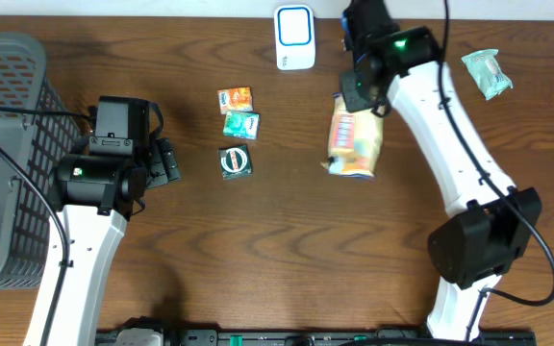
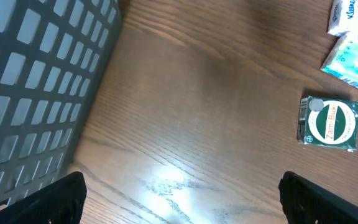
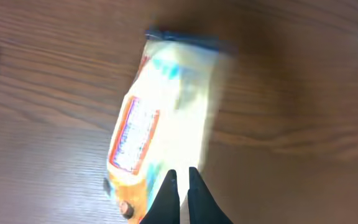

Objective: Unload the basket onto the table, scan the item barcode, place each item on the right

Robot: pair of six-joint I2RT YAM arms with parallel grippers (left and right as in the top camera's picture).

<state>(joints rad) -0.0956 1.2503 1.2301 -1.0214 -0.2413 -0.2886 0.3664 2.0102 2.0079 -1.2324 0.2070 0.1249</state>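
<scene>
I see a dark brown, wood-grained bench [image 1: 287, 250] and a grey lattice basket [image 1: 8, 115]. The scanner [image 1: 295, 37] is white, outlined in blue. The bag [image 1: 356, 139] is yellow and orange with a blue end. Beside it lie an orange packet [image 1: 236, 98], a teal packet [image 1: 241, 124] and a dark green packet [image 1: 236, 161] with a white ring.

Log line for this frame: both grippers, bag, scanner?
right gripper: shut, empty | left gripper: open, empty | snack bag: apart from white scanner
</scene>
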